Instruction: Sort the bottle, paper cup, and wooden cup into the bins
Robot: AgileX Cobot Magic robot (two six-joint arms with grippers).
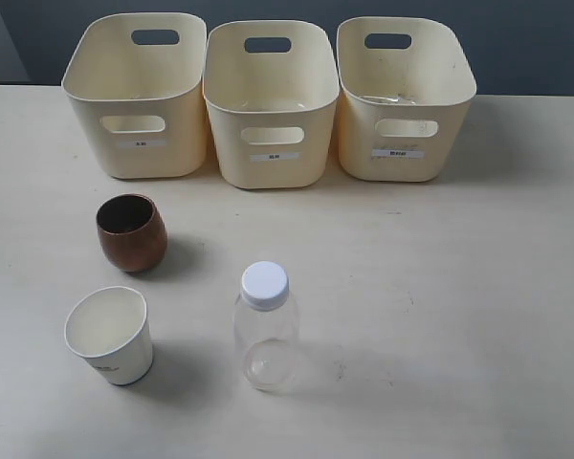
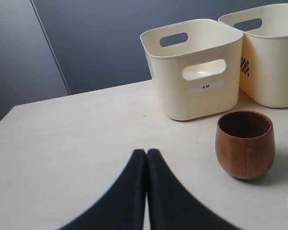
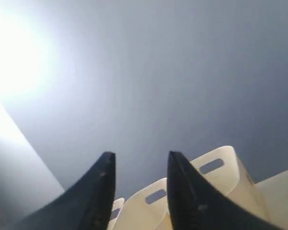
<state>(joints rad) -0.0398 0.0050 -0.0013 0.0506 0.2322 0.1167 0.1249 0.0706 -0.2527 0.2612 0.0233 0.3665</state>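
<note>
Three things wait on the table (image 1: 478, 287), nearest the thin paper cup (image 1: 110, 335) at left and the clear bottle (image 1: 265, 327) mid-table, both likely light and easily crushed or tipped, so a gentle mid-body hold suits. Behind stands the stiff, rounded, probably slippery wooden cup (image 1: 132, 232), best pinched across its rim; farthest, the bins (image 1: 271, 105). Left gripper (image 2: 146, 154) is clenched empty; right gripper (image 3: 138, 160) is spread, lifted.

Pale cream table (image 1: 440, 287) beneath, dark grey-blue wall (image 2: 101, 43) behind.
</note>
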